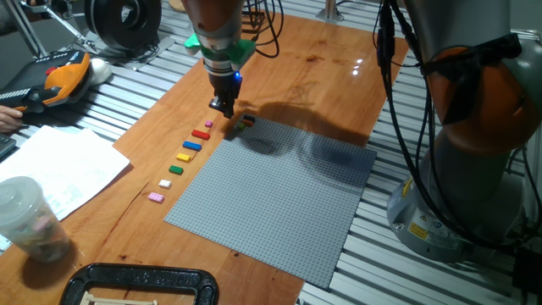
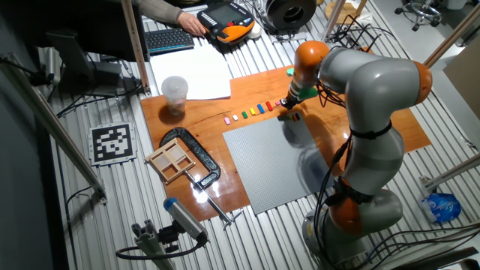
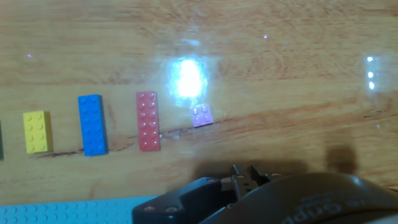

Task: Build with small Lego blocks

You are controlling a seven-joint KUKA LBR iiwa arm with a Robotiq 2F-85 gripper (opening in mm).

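Note:
The small Lego blocks lie in a row on the wooden table left of the grey baseplate (image 1: 279,195): pink (image 1: 156,197), white (image 1: 165,183), green (image 1: 176,170), yellow (image 1: 184,157), blue (image 1: 192,146), red (image 1: 201,134) and a tiny purple one (image 1: 209,124). A small orange and dark cluster (image 1: 246,121) sits on the baseplate's far corner. My gripper (image 1: 223,106) hangs just above the wood between the purple block and that corner. Its fingers look nearly shut, most likely with something small between them. The hand view shows yellow (image 3: 36,132), blue (image 3: 92,124), red (image 3: 148,121) and purple (image 3: 201,115) blocks beyond the fingertips (image 3: 236,173).
A clear plastic cup (image 1: 25,216) and white papers (image 1: 59,165) lie at the left. A black clamp with a wooden frame (image 1: 140,286) is at the front edge. An orange handheld device (image 1: 63,78) lies at the back left. The robot base (image 1: 474,127) stands at the right.

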